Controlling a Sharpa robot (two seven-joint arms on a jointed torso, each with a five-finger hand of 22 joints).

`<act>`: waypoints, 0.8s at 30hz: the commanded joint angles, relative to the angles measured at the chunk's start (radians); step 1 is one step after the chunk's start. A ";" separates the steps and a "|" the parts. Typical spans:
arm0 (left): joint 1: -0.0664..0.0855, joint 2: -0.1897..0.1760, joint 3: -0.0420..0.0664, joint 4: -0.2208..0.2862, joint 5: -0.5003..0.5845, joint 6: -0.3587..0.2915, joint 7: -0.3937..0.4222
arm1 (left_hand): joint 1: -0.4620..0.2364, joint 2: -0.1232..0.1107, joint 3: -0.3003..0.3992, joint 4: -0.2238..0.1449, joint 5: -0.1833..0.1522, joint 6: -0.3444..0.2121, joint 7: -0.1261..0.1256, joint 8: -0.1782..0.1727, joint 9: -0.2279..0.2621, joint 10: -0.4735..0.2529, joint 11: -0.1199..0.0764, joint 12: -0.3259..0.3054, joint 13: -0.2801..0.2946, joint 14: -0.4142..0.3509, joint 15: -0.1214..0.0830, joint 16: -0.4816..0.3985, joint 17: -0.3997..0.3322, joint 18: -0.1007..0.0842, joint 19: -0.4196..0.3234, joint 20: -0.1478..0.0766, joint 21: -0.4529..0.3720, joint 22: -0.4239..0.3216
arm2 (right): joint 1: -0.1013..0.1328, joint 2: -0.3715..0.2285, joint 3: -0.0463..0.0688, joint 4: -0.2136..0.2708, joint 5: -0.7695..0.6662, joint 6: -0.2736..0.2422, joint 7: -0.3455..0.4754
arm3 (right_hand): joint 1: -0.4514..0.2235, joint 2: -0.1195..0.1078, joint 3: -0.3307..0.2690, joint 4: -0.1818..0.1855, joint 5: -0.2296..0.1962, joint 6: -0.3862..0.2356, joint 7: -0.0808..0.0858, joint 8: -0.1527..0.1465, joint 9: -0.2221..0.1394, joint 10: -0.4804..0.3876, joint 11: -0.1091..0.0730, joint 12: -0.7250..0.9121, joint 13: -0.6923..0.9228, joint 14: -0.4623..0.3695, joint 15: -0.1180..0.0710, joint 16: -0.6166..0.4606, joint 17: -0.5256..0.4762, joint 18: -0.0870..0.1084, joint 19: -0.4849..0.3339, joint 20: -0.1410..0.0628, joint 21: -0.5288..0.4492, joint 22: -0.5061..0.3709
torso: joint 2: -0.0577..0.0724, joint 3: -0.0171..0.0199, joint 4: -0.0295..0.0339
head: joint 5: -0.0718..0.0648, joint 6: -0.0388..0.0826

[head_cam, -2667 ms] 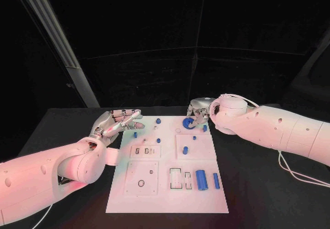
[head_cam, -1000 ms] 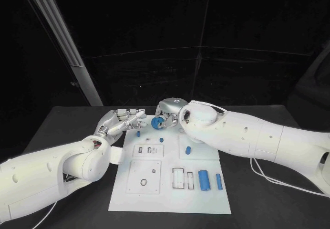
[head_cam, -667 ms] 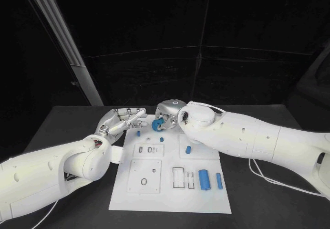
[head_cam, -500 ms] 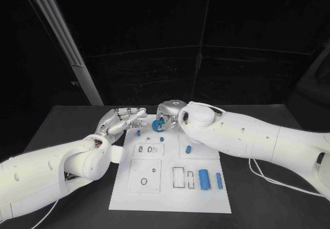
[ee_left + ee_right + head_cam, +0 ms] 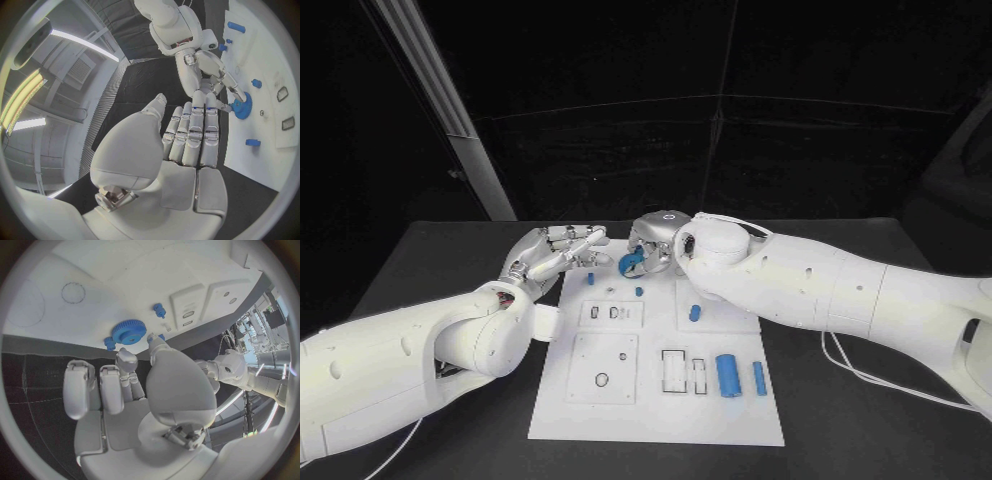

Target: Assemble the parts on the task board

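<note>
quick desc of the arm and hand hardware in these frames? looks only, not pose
Both arms are smooth white shells with small dark holes. The right arm has a rounded wrist housing and thin white cables trailing near its elbow. The left arm shows a dark gap at its joint. The left hand and right hand are silver, with segmented fingers and pale padded palms.
</note>
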 commanded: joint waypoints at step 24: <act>0.002 -0.016 0.001 -0.002 -0.004 0.011 0.004 | 0.011 -0.001 0.001 -0.008 -0.006 0.005 0.001 -0.006 -0.001 0.004 0.003 -0.004 -0.001 0.000 0.007 -0.008 0.002 0.015 0.002 0.003 -0.006 -0.002 | 0.002 -0.380 0.000 0.209 0.402 -0.206 0.343 | 0.166 0.033 -0.074 -0.110 0.062 0.025 -0.011 0.005 0.003 0.013 -0.007 0.056 0.057 0.062 -0.002 0.003 0.056 -0.011 -0.002 0.003 -0.006 0.024 | -0.013 0.0074 -0.0301 | 0.007 0.014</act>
